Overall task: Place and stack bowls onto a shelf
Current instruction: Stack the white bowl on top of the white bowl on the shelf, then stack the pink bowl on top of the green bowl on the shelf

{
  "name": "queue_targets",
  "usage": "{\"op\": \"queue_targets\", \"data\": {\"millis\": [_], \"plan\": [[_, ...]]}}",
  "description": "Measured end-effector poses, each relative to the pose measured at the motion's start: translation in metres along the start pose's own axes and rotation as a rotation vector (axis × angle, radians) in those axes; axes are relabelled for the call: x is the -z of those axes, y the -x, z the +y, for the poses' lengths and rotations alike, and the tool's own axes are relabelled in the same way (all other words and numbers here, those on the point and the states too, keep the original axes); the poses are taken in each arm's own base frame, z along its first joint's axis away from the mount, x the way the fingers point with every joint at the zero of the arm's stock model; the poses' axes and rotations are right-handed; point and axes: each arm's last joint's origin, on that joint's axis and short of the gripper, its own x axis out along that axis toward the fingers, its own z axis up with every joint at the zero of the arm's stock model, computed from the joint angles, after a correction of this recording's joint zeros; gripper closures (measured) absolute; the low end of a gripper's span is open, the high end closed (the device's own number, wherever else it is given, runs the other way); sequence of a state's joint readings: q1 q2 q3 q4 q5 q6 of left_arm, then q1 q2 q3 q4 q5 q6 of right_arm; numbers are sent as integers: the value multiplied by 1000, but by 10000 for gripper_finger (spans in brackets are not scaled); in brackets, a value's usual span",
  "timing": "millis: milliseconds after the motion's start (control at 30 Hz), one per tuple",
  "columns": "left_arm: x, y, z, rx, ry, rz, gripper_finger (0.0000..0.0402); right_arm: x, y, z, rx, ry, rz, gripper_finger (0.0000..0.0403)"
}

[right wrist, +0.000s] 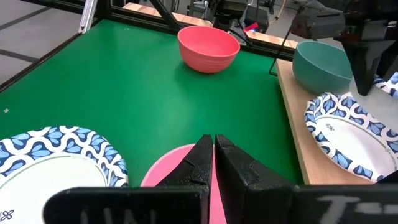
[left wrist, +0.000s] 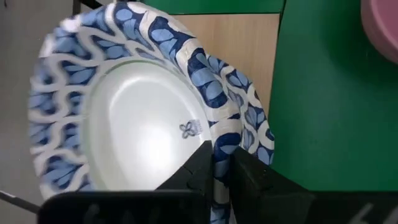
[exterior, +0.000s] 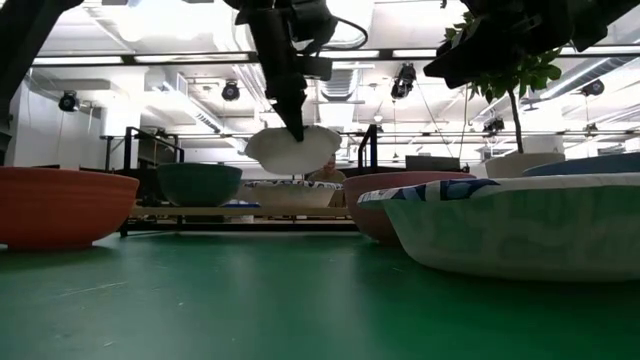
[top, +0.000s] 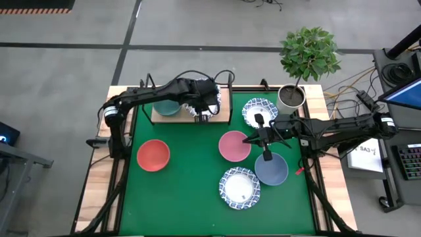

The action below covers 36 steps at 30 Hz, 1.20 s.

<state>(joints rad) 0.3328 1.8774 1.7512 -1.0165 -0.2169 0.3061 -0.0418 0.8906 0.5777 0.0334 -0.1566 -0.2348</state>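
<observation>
My left gripper point(left wrist: 222, 163) is shut on a white bowl with a blue patterned rim point(exterior: 292, 148), held just above the light-wood shelf point(top: 223, 105). Under it, a second patterned bowl point(right wrist: 348, 134) rests on the shelf by its base, beside a dark green bowl point(top: 166, 105). My right gripper point(right wrist: 214, 149) is shut and holds nothing, hovering over the rim of the pink bowl point(top: 233, 146) on the green mat. Also on the mat are a red bowl point(top: 153, 155), a grey-blue bowl point(top: 271, 168) and two patterned bowls point(top: 239, 187), point(top: 259, 112). My left gripper pinches the patterned bowl's rim point(left wrist: 217, 140) between its two fingers, one finger point(left wrist: 193, 171) inside the bowl and one outside. The fingers come steeply from above, slanting down. The bowl hangs tilted below them, clear of the bowl on the shelf beneath.
A potted plant in a white pot point(top: 291, 97) stands at the table's far right corner. Black rod supports point(top: 230, 85) rise at the shelf's ends. The green mat point(top: 191, 178) is bare between the red bowl and the near patterned bowl.
</observation>
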Motion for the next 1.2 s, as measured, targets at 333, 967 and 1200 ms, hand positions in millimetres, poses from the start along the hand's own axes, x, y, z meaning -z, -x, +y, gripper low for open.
{"op": "queue_targets", "data": {"millis": [333, 967, 1200], "plan": [[0, 0, 1, -3, 15, -5, 308, 0, 0, 0, 0, 1, 0, 394], [-6, -10, -15, 166, 80, -154, 321, 0, 0, 0, -1, -11, 2, 394], [5, -31, -9, 100, 116, -132, 363, 2, 0, 0, -3, -28, 10, 394]]}}
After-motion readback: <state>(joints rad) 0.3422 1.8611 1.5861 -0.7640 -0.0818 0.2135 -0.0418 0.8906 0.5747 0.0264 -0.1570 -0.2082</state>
